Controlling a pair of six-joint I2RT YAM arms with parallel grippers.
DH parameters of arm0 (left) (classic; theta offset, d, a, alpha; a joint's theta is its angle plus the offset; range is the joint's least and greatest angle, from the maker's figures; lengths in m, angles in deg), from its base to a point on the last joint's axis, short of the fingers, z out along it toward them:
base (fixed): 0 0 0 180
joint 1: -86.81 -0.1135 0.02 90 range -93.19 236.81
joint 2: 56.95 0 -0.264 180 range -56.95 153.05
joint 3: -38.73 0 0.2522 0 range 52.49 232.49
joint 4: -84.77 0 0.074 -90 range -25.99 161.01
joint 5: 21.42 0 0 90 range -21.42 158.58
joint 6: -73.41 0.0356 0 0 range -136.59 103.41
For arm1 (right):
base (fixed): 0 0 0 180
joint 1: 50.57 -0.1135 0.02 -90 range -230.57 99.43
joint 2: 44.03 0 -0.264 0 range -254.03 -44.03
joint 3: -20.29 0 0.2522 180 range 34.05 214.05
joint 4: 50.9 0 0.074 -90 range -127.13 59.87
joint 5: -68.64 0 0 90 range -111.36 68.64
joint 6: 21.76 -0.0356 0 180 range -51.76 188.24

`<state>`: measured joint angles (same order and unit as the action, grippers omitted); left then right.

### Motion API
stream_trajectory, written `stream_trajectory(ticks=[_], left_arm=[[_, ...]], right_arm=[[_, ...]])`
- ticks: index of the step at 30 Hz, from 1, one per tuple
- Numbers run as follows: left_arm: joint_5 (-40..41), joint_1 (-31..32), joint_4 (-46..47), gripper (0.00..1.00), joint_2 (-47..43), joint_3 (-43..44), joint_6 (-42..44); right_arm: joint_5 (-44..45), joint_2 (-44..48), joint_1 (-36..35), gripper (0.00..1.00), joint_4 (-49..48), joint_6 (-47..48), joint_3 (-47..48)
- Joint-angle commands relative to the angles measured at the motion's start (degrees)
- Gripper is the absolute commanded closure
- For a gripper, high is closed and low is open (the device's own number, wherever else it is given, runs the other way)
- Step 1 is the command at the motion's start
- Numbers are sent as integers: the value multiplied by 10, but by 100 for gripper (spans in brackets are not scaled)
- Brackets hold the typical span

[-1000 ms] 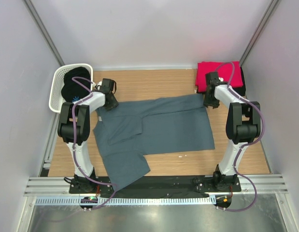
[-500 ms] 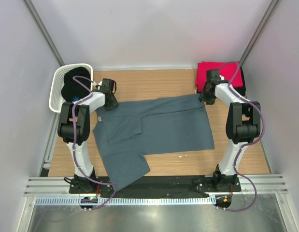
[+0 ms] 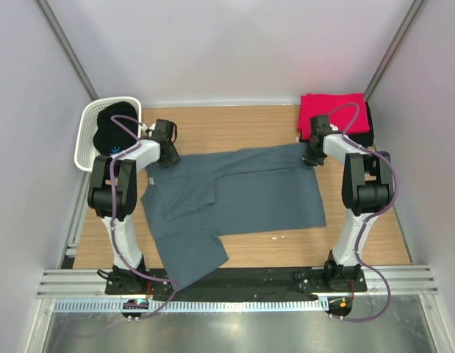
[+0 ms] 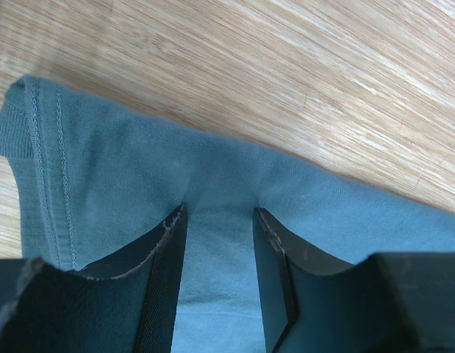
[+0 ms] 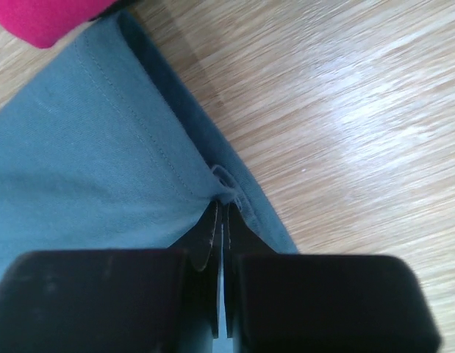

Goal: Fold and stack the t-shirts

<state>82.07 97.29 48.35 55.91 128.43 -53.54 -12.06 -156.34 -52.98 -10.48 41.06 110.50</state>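
Top external: fixed high above and behind the near edge of the table [image 3: 234, 125], facing down and forward. It stands far enough back to take in the whole tabletop, with the blue-grey t-shirt [image 3: 242, 195] across the middle, the white basket [image 3: 84, 143] at the far left corner and the red t-shirt [image 3: 334, 110] at the far right corner.
Left wrist: mounted on the wrist, looking down along the left gripper [image 4: 220, 213]. It sits very close to the cloth, with bare wood beyond.
Right wrist: mounted likewise, looking past the right gripper [image 5: 223, 209] from very close.
Top and left wrist share: the shirt's far left edge.
Top and right wrist share: the shirt's far right corner and the red t-shirt's edge.
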Motion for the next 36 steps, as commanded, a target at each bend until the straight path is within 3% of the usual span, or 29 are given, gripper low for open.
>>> stream_trajectory(ticks=[1,5,12,17,22,23,26,33,36], left_arm=[[21,-8,-33,56,17,2,14],[25,-7,-33,56,21,3,14],[29,-7,-33,56,20,4,21],[12,-5,-34,54,8,15,45],[-45,-5,-34,45,-18,57,76],[-51,-5,-34,44,-21,64,79],[-44,-3,-37,46,-37,86,81],[13,-2,-78,70,-25,99,31],[35,-3,-88,81,-19,82,17]], right_arm=[[62,20,2,99,2,10,-6],[96,33,4,99,15,30,-5],[58,22,7,96,41,52,17],[12,34,7,74,80,66,56],[-62,87,3,38,83,77,102],[-74,92,-1,36,78,77,106],[-85,98,-7,36,39,75,111],[-115,16,-23,65,-16,37,133],[-101,-14,-32,73,-24,34,130]])
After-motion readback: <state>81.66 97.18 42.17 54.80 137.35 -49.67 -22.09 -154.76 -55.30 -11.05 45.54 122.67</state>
